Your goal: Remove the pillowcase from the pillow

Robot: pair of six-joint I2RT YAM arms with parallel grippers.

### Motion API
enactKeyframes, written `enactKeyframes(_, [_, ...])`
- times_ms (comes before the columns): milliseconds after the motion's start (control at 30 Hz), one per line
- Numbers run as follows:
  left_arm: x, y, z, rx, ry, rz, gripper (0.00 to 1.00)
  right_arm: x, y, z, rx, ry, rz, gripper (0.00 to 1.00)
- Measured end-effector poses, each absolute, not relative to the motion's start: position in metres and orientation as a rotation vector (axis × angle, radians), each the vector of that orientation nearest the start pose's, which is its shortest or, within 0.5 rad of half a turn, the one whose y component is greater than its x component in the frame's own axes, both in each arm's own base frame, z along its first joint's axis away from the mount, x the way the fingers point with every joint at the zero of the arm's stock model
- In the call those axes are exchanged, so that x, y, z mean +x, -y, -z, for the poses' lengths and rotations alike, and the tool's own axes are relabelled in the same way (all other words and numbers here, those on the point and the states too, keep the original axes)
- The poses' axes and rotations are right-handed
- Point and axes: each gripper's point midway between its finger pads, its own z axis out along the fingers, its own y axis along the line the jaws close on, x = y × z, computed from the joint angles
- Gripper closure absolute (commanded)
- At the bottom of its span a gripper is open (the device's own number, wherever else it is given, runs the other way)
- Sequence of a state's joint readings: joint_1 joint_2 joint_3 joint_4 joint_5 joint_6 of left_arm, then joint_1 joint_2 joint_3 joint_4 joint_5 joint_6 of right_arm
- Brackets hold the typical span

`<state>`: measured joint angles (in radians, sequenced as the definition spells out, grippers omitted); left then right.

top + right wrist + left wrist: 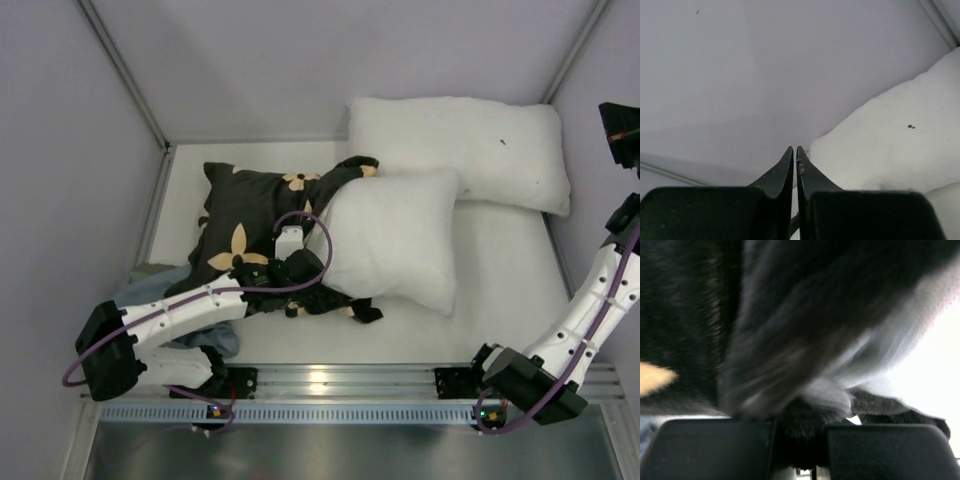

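The black pillowcase [250, 215] with tan flowers lies crumpled at the left. The white pillow [392, 240] sticks out of it to the right, with only its left edge and near corner still under the fabric. My left gripper [290, 272] sits at the near edge of the pillowcase and is shut on a bunch of its black fabric [800, 427], which fills the gap between the fingers [715, 450]. My right gripper [620, 130] is raised at the far right by the wall. It is shut and empty [795, 150], apart from both pillows.
A second plain white pillow [460, 150] with a dark speck lies at the back right and shows in the right wrist view [890, 145]. A blue-grey cloth [150, 285] lies at the near left under my left arm. Grey walls enclose the bed on three sides.
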<state>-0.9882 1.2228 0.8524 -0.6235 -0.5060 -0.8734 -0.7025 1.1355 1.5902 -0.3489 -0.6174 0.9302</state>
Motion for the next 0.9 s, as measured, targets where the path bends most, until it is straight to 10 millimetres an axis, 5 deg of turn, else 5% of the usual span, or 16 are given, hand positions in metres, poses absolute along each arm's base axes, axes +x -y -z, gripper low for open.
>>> enactKeyframes(100, [0.204, 0.202, -0.107, 0.003, -2.424, 0.149, 1.00, 0.315, 0.084, -0.518, 0.624, -1.332, -0.698, 1.00])
enactKeyframes(233, [0.205, 0.210, -0.116, 0.080, -2.426, 0.181, 1.00, 0.329, 0.050, -0.491, 0.581, -1.413, -0.801, 1.00])
enactKeyframes(267, [0.205, 0.214, -0.121, 0.104, -2.424, 0.199, 0.90, 0.335, 0.031, -0.483, 0.542, -1.447, -0.828, 1.00])
enactKeyframes(300, [0.205, 0.218, -0.126, 0.131, -2.421, 0.220, 0.67, 0.339, 0.011, -0.474, 0.498, -1.490, -0.865, 1.00])
enactKeyframes(333, [0.206, 0.222, -0.131, 0.159, -2.416, 0.237, 0.21, 0.342, -0.012, -0.464, 0.441, -1.534, -0.907, 0.82])
enactKeyframes(400, [0.208, 0.231, -0.146, 0.195, -2.395, 0.283, 0.02, 0.341, -0.050, -0.440, 0.351, -1.608, -0.975, 0.46])
enactKeyframes(433, [0.211, 0.236, -0.156, 0.204, -2.376, 0.304, 0.01, 0.339, -0.062, -0.424, 0.329, -1.644, -0.990, 0.23])
enactKeyframes(533, [0.222, 0.250, -0.197, 0.229, -2.291, 0.370, 0.01, 0.335, -0.080, -0.367, 0.308, -1.776, -0.993, 0.04])
enactKeyframes(633, [0.239, 0.261, -0.255, 0.234, -2.170, 0.402, 0.01, 0.337, -0.081, -0.325, 0.328, -1.892, -0.933, 0.00])
enactKeyframes(767, [0.283, 0.280, -0.335, 0.187, -2.037, 0.401, 0.01, 0.335, -0.082, -0.306, 0.315, -1.947, -0.873, 0.00])
enactKeyframes(833, [0.321, 0.288, -0.357, 0.162, -2.018, 0.373, 0.01, 0.332, -0.086, -0.304, 0.297, -1.953, -0.865, 0.01])
enactKeyframes(900, [0.366, 0.288, -0.356, 0.146, -2.029, 0.319, 0.01, 0.329, -0.090, -0.302, 0.278, -1.957, -0.863, 0.01])
